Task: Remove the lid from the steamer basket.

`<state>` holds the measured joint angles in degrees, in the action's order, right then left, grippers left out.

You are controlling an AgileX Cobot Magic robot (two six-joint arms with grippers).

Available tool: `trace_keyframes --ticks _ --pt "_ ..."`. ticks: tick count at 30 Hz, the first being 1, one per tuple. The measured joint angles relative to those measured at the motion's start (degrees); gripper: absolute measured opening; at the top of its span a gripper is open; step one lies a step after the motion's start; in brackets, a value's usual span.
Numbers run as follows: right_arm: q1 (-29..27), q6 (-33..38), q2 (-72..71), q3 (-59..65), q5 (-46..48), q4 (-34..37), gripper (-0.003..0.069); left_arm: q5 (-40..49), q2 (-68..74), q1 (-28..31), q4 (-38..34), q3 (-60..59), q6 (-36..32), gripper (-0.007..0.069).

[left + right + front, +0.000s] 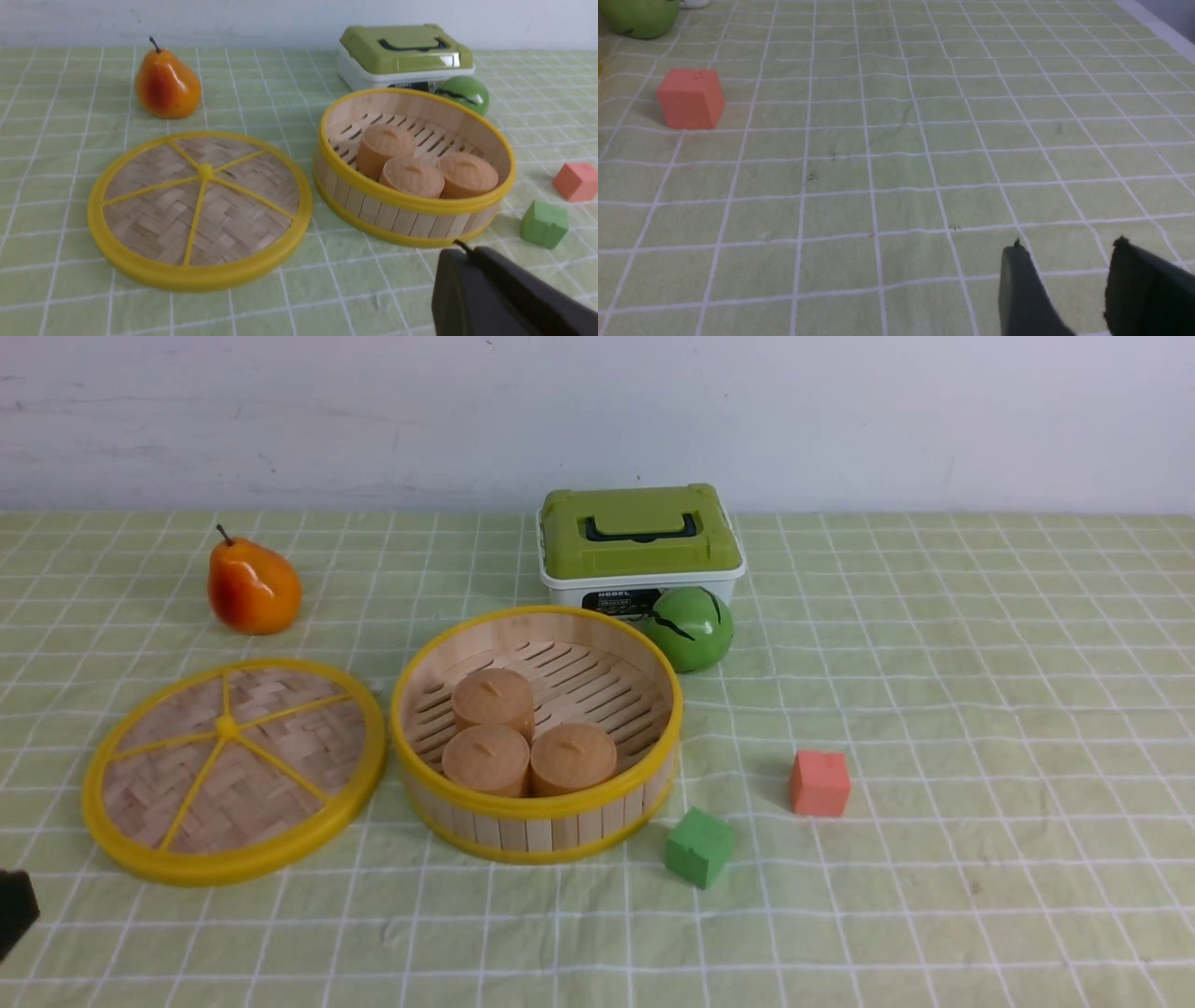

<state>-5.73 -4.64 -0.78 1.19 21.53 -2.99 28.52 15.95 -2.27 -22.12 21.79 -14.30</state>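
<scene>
The lid (233, 769), a woven bamboo disc with a yellow rim, spokes and knob, lies flat on the cloth to the left of the steamer basket (537, 807). It also shows in the left wrist view (201, 210). The steamer basket (411, 214) stands open with three tan buns (523, 742) inside. My left gripper (462, 252) is shut and empty, well above the cloth in front of the basket; only a dark tip of it (14, 910) shows at the front view's left edge. My right gripper (1066, 245) is open and empty over bare cloth; it is out of the front view.
An orange pear (252, 586) stands behind the lid. A white box with a green top (639, 543) and a green ball (691, 628) are behind the basket. A green cube (700, 846) and a red cube (820, 783) lie to its right. White wall at the back.
</scene>
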Motion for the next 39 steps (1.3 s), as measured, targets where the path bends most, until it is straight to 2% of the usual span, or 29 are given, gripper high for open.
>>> trace_keyframes --ticks 4,8,11,15,17,20,23,30,39 --pt "0.0 0.0 0.0 0.0 0.0 0.0 0.0241 0.7 0.0 0.0 1.1 -2.2 -0.1 -0.0013" --pt "0.0 0.0 0.0 0.0 0.0 0.0 0.0241 -3.5 -4.5 0.0 4.7 -6.7 1.3 -0.0013" --pt "0.0 0.0 0.0 0.0 0.0 0.0 0.0241 -8.3 -8.9 0.0 7.5 -11.6 5.4 -0.0013" --pt "0.0 0.0 0.0 0.0 0.0 0.0 0.0241 -14.3 -16.2 0.0 14.8 -20.7 17.0 -0.0013" --pt "0.0 0.0 0.0 0.0 0.0 0.0 0.0241 -14.0 -16.6 0.0 17.5 -22.8 22.0 -0.0013" --pt "0.0 0.0 0.0 0.0 0.0 0.0 0.0241 -9.5 -16.6 0.0 19.5 -23.2 26.0 -0.0013" --pt "0.0 0.0 0.0 0.0 0.0 0.0 0.0241 -6.7 -16.6 0.0 20.0 -23.5 25.2 -0.0013" --pt "0.0 0.0 0.0 0.0 0.0 0.0 0.0241 -6.3 -16.6 0.0 17.4 -23.6 17.9 -0.0013" --pt "0.0 0.0 0.0 0.0 0.0 0.0 0.0241 -6.3 -16.6 0.0 17.1 -23.6 17.2 -0.0013"
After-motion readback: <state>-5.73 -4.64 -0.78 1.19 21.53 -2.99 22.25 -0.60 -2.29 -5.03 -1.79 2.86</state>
